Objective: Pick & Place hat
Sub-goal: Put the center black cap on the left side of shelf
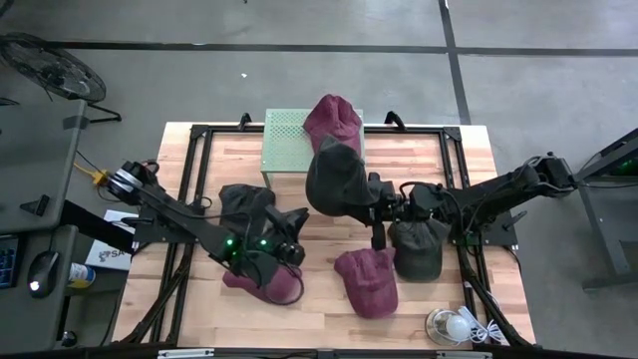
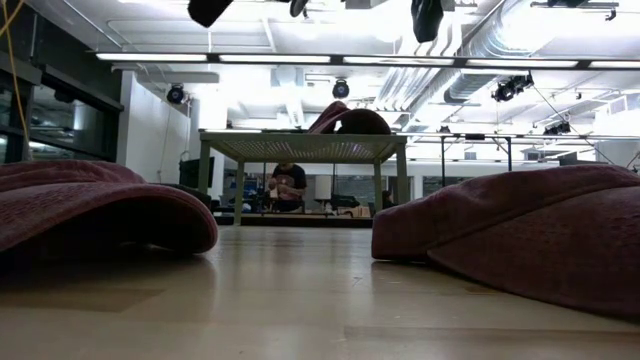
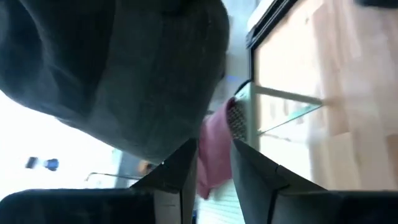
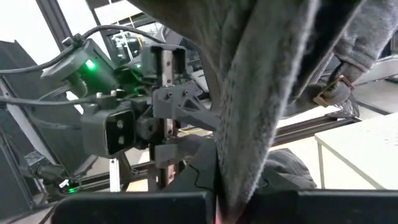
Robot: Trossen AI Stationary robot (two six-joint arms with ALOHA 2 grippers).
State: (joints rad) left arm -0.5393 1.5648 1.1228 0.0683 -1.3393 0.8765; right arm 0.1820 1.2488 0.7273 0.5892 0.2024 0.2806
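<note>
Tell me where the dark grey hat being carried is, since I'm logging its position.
In the high view, the dark grey hat hangs mid-table from the right gripper, beside the green stand.

Overhead camera looks straight down; low camera faces level; both see the green stand (image 1: 299, 150).

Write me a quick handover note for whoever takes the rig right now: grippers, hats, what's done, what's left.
Right gripper: shut on a dark grey hat, held above the table beside the green stand.
Left gripper: jaws slightly apart, empty, over the middle of the table.
Done: one maroon hat on stand.
Left: place the held hat; two grey hats and two maroon remain on the table.
</note>
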